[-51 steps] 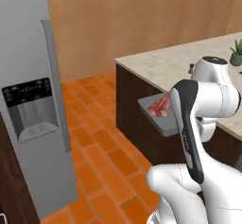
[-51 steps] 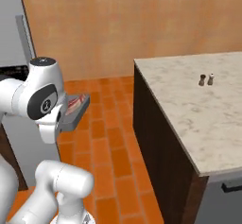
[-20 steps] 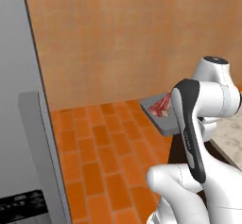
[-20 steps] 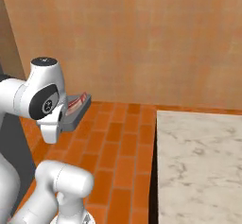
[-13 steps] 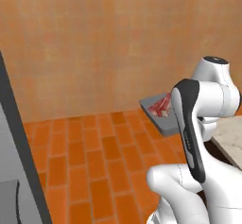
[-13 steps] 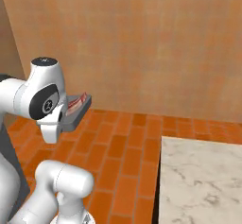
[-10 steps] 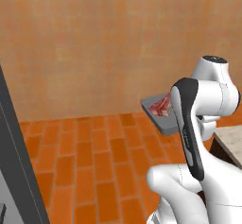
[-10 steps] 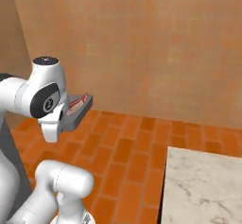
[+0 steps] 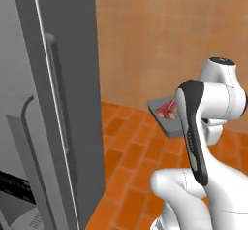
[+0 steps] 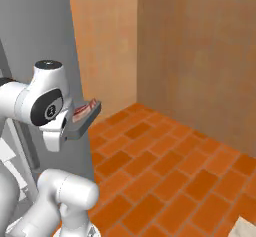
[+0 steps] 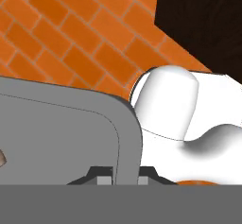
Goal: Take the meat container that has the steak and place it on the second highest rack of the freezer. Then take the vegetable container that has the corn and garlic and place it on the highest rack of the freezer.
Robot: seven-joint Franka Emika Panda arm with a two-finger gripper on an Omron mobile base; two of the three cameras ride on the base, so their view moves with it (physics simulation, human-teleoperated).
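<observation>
Over brick floor [image 10: 165, 161], jaws shut on the level meat container [image 9: 162, 115] rim, steak [image 9: 167, 108] lengthwise inside.

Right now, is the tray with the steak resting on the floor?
No, the tray with the steak is held up in the air beside the arm, well above the brick floor.

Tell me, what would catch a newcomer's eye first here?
Probably the grey tray with the red steak, held out level above the orange brick floor beside the white arm. Next, the tall grey freezer looming at the left, its door handles close to the camera.
</observation>
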